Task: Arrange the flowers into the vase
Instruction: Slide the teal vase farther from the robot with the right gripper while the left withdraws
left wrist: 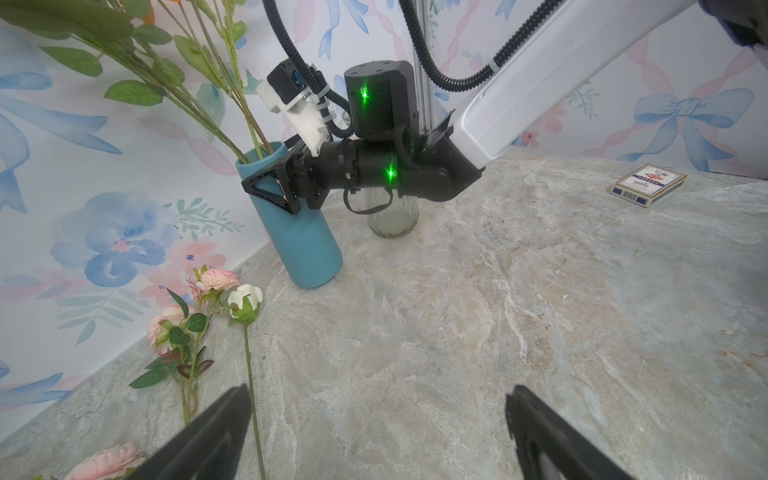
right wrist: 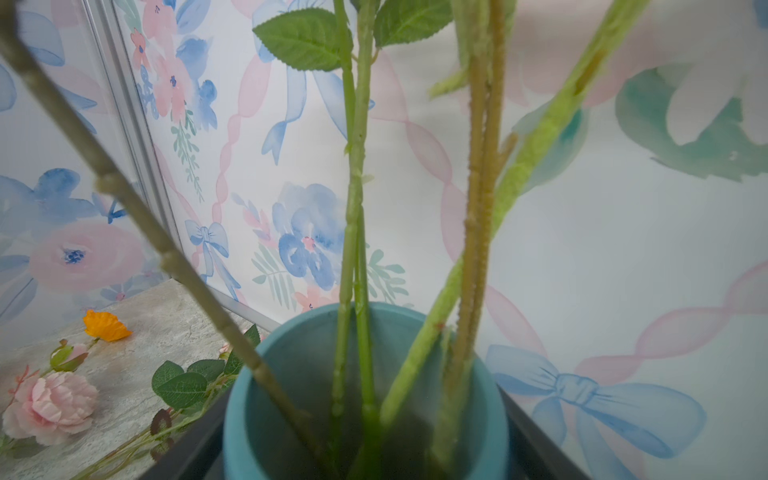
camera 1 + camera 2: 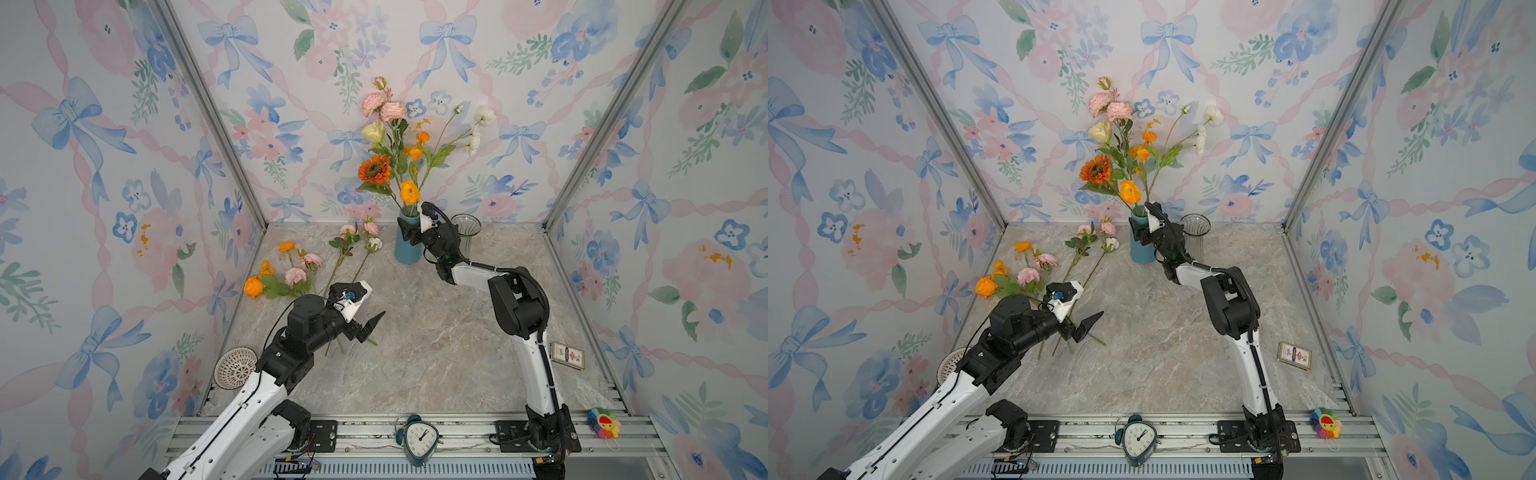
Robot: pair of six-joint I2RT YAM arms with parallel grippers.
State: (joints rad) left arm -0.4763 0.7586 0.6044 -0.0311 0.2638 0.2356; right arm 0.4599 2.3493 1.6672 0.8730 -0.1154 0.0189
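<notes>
A blue vase (image 3: 408, 249) (image 3: 1142, 251) stands at the back of the marble table and holds several flowers: an orange sunflower (image 3: 375, 168), pink peonies (image 3: 382, 107), white blooms (image 3: 484, 115) and orange poppies (image 3: 409, 192). My right gripper (image 3: 411, 229) (image 3: 1144, 229) (image 1: 274, 183) (image 2: 365, 436) is shut on the vase just under its rim, one finger on each side. More flowers lie on the table at the left: orange poppies (image 3: 254, 286), pink peonies (image 3: 296, 275) and a white rosebud (image 3: 374, 244) (image 1: 246, 301). My left gripper (image 3: 366, 321) (image 3: 1089, 324) (image 1: 378, 419) hangs open and empty over their stem ends.
A clear glass vase (image 3: 465, 230) (image 1: 392, 218) stands just right of the blue one, behind my right wrist. A card box (image 3: 567, 355) lies near the right wall. A white woven dish (image 3: 235, 368) sits front left. An alarm clock (image 3: 419, 439) and a rainbow toy flower (image 3: 604, 422) rest on the front rail.
</notes>
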